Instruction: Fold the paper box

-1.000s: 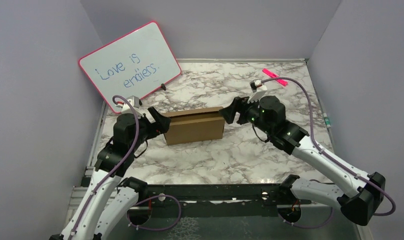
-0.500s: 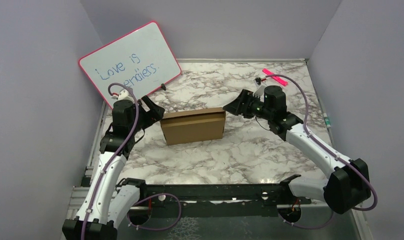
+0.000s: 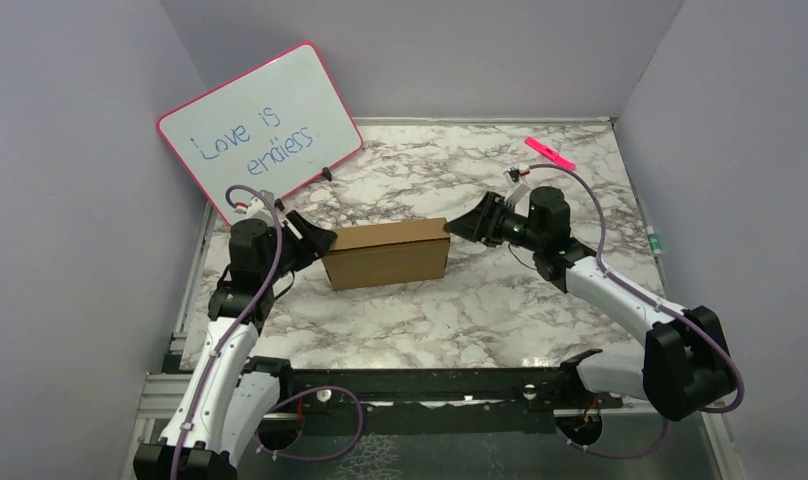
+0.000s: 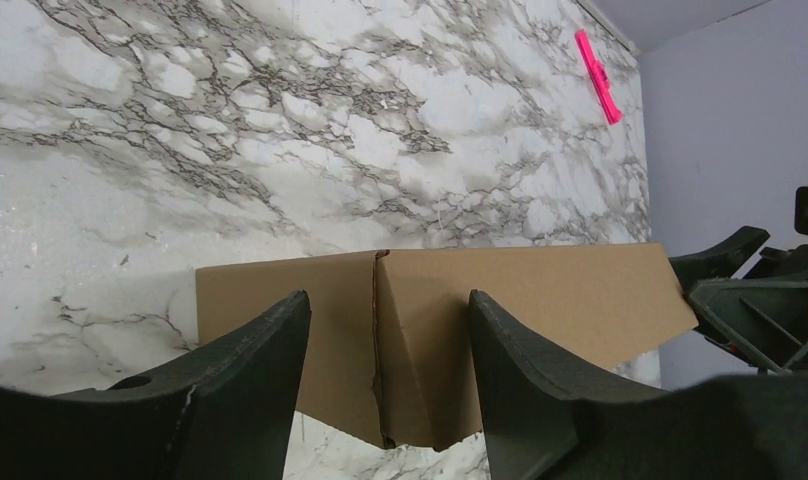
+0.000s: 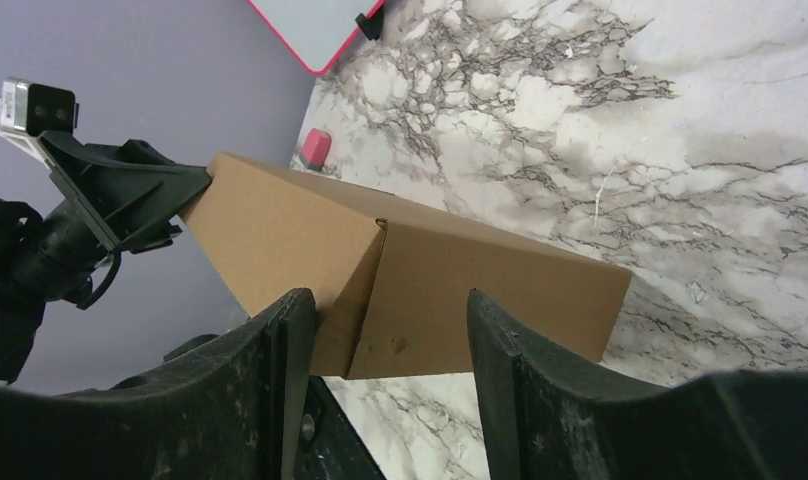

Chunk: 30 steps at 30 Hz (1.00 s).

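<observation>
1. Now, we find the plain brown cardboard box (image 3: pixel 388 255) formed, standing mid marble table (image 3: pixel 460 310).
2. Left gripper (image 3: pixel 320 242) and right gripper (image 3: pixel 455 226) flank its ends, jaws apart, holding nothing.
3. We judge the folding near done.

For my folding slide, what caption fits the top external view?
Left gripper and right gripper, both open, meet opposite ends of a brown paper box on a marble table.

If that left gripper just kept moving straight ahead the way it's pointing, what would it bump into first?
The paper box. The left gripper points straight at its end, and the wrist view shows that end framed between the open jaws. It is hard to tell whether they are already touching.
</observation>
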{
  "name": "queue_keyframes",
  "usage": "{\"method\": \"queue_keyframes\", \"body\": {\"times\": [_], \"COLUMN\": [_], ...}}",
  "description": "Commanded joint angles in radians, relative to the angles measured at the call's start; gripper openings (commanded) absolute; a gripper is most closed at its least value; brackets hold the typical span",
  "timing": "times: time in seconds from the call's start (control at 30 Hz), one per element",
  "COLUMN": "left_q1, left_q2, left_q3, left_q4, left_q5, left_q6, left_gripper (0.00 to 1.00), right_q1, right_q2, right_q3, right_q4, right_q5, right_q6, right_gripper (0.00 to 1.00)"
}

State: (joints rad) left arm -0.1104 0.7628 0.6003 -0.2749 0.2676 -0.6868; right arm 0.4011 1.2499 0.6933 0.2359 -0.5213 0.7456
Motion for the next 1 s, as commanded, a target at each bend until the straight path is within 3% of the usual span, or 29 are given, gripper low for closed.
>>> {"method": "queue_keyframes", "body": {"times": [0.0, 0.17, 0.33, 0.7, 0.8, 0.97], "left_q1": [0.0, 0.0, -0.011, -0.189, -0.151, -0.01], "left_q2": [-0.01, -0.007, 0.113, 0.317, 0.274, 0.231], "left_q3": [-0.1, -0.214, -0.262, -0.224, -0.221, -0.211], "left_q4": [-0.014, 0.167, 0.396, 0.574, 0.544, 0.532], "left_q5": [0.097, 0.179, 0.269, 0.278, 0.272, 0.385], "left_q6": [-0.005, -0.052, -0.108, -0.157, -0.164, -0.197], "left_gripper": [0.58, 0.46, 0.37, 0.4, 0.46, 0.53], "right_q1": [0.007, 0.005, -0.014, -0.06, -0.064, -0.073], "right_q2": [0.044, 0.076, 0.099, 0.049, 0.064, 0.043], "right_q3": [-0.087, -0.166, -0.224, -0.232, -0.205, -0.203], "right_q4": [-0.001, 0.091, 0.142, 0.135, 0.115, 0.116], "right_q5": [-0.032, 0.008, 0.052, 0.121, 0.1, 0.089], "right_q6": [-0.069, -0.108, -0.144, -0.243, -0.261, -0.253], "right_gripper": [0.6, 0.57, 0.54, 0.44, 0.41, 0.39]}}
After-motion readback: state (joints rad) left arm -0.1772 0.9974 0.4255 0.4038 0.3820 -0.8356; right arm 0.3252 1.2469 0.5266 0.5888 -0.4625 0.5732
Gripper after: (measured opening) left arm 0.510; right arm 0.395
